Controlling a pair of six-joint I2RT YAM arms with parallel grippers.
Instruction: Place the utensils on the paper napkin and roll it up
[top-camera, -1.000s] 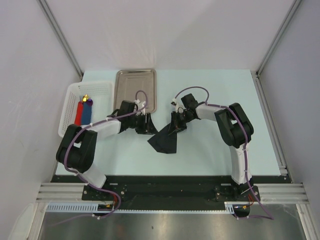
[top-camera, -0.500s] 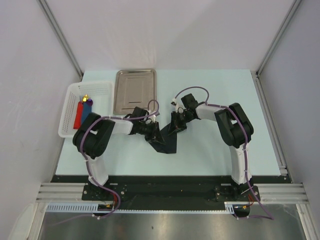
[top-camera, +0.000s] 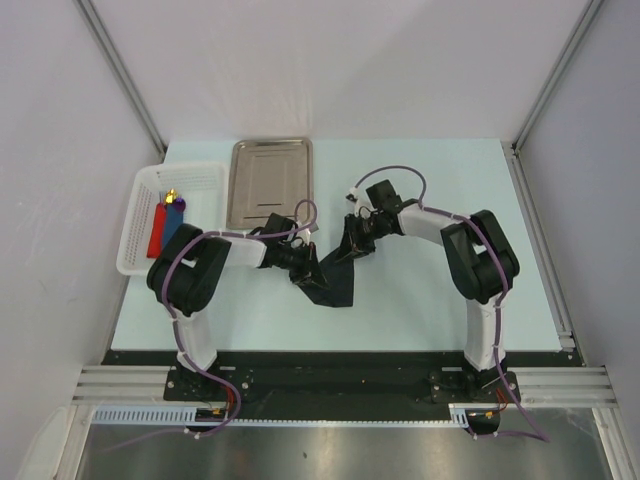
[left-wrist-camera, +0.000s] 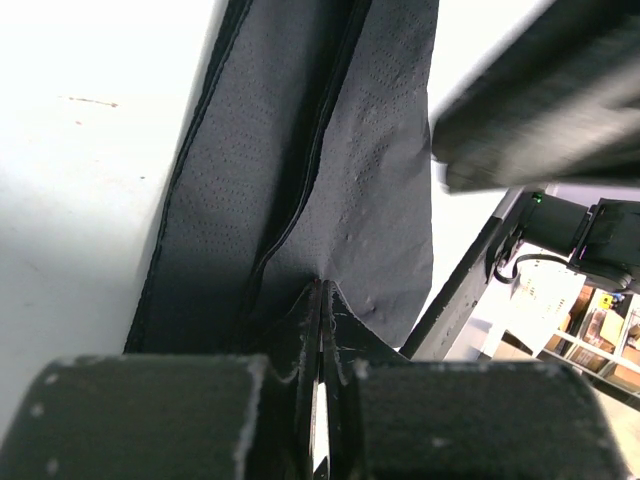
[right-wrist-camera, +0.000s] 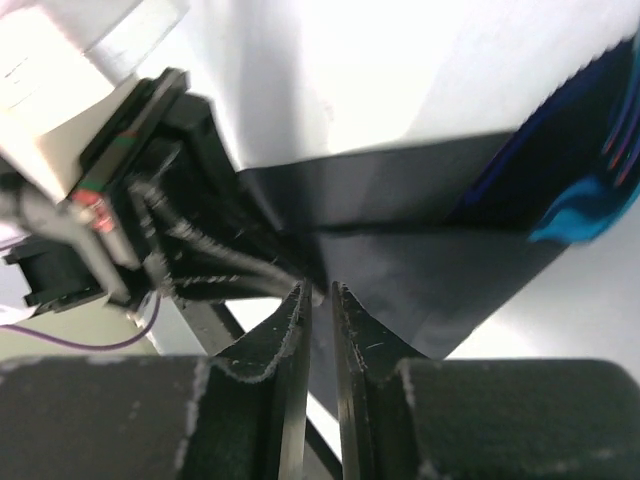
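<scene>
The black paper napkin (top-camera: 333, 287) hangs partly lifted off the table between my two grippers, creased into folds. My left gripper (top-camera: 307, 270) is shut on its left edge; in the left wrist view the fingertips (left-wrist-camera: 322, 292) pinch the folded sheet (left-wrist-camera: 370, 150). My right gripper (top-camera: 353, 247) is shut on its upper right corner; in the right wrist view the sheet (right-wrist-camera: 430, 270) runs in between the nearly closed fingers (right-wrist-camera: 320, 292). The slender blue and purple utensils do not show clearly. A blurred blue shape (right-wrist-camera: 592, 200) shows at the napkin's right end.
The shiny steel tray (top-camera: 270, 180) lies behind the left gripper. A white basket (top-camera: 138, 215) at the far left holds a flat red piece (top-camera: 157, 231), a flat blue piece (top-camera: 176, 224) and a small purple and yellow item (top-camera: 173, 199).
My left gripper moved from the tray's near edge down to the napkin's left edge and closed on it. My right gripper has lifted its corner slightly up.
</scene>
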